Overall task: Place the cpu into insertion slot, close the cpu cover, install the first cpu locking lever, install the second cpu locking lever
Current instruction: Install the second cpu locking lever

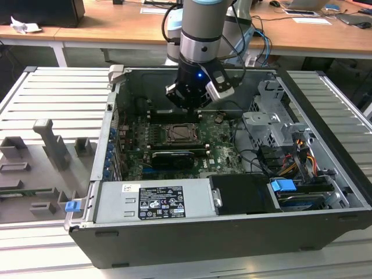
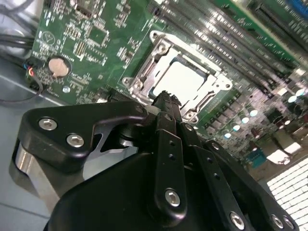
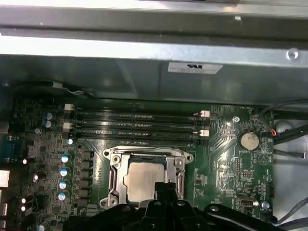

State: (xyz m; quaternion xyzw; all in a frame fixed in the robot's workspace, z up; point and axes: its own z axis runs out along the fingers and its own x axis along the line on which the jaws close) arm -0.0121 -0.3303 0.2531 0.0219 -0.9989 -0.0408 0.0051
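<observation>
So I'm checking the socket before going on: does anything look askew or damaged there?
Nothing stands out. The cpu lies flat and square in the socket, the cover framing it evenly, with the tool just above its edge.

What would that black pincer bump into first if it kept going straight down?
Probably the small square silver-beige chip sitting in the silver-grey metal socket frame; the black pincer points right at it, though the gap is hard to judge.

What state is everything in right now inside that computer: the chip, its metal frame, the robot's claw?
cpu: seated in the socket, metal top showing.
cpu cover: closed down around the cpu.
gripper: fingers together, holding nothing, just above the socket's edge.
computer case: side open, motherboard exposed.
</observation>
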